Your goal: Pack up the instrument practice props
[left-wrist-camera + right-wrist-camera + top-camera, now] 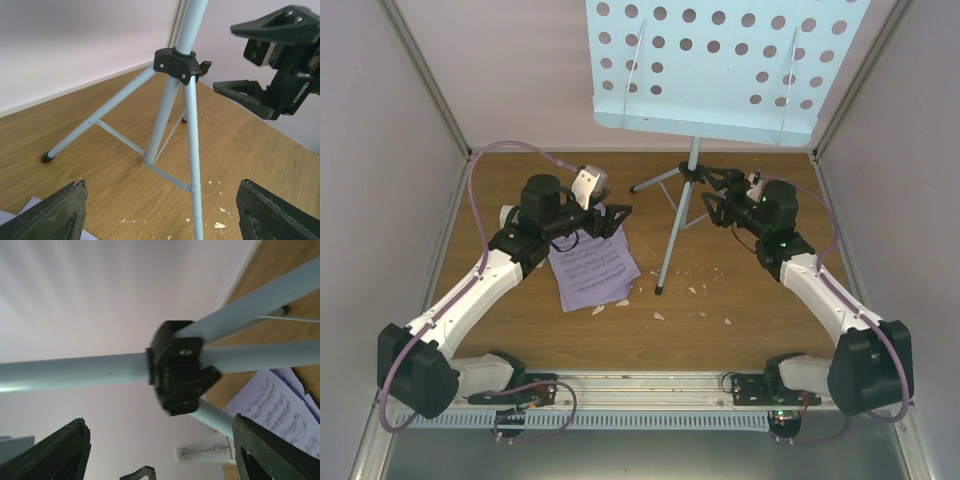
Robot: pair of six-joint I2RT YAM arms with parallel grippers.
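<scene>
The light-blue music stand (692, 160) rises at the back centre, its perforated desk (710, 60) tilted overhead. A black collar (177, 64) (177, 365) joins its three legs. Pale lavender sheet-music pages (592, 265) (280, 410) lie flat, left of the stand's front leg. The white metronome (588, 183) (205, 450) stands behind the left arm's wrist. My left gripper (613, 220) (162, 184) hangs open above the pages' top edge, facing the tripod. My right gripper (708, 195) (160, 421) is open just right of the collar, with nothing between its fingers.
White crumbs (692, 290) (220, 225) are scattered over the wooden table around the front leg. Grey walls close in the left, right and back. A metal rail (640, 385) with both arm bases runs along the near edge.
</scene>
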